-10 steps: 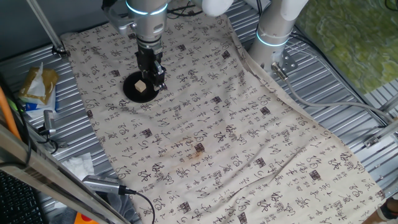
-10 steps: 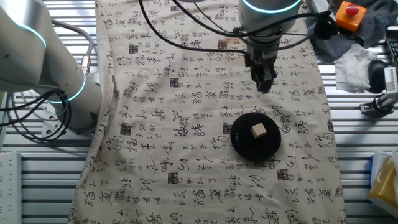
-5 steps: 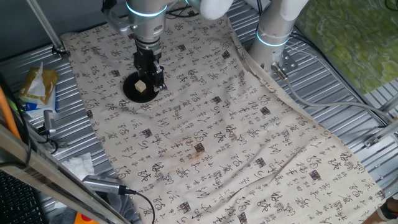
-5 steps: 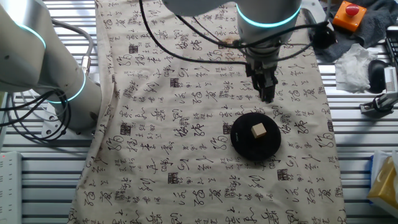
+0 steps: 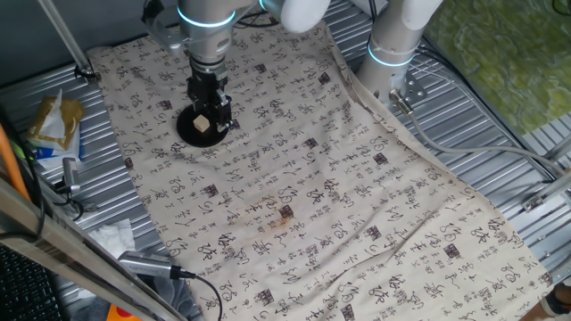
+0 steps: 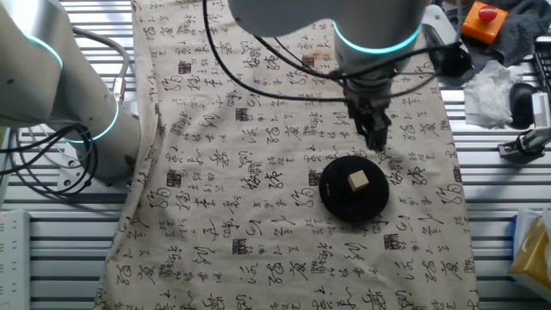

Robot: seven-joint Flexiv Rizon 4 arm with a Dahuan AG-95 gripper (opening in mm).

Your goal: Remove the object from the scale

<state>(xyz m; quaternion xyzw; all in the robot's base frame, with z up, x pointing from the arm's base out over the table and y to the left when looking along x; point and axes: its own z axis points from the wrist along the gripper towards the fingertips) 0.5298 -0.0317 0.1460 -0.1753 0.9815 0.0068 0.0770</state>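
- Cloth (image 6: 258, 129): we list a pale sheet printed with black characters, spread over the ribbed metal table (image 6: 60, 250) so that it gives a soft, flat work surface.
- Scale (image 6: 340, 200): a flat black disc lying on the cloth at about 4 o'clock from the sheet's centre in the other fixed view; it sits flat so that a load rests steady on it.
- Object (image 6: 358, 180): a tiny tan wooden cube resting on top of the scale, near its middle, untouched; we judge the removal not yet done.
- Gripper (image 6: 376, 142): hanging fingers-down from the arm, at roughly 1 o'clock from the cube, just past the disc's rim and above it. We cannot tell whether the fingers are parted or closed; they hold nothing. We judge this a descent posture for a top grasp.
- Clutter (image 6: 499, 60): rags and an orange box at 2 o'clock, off the cloth.
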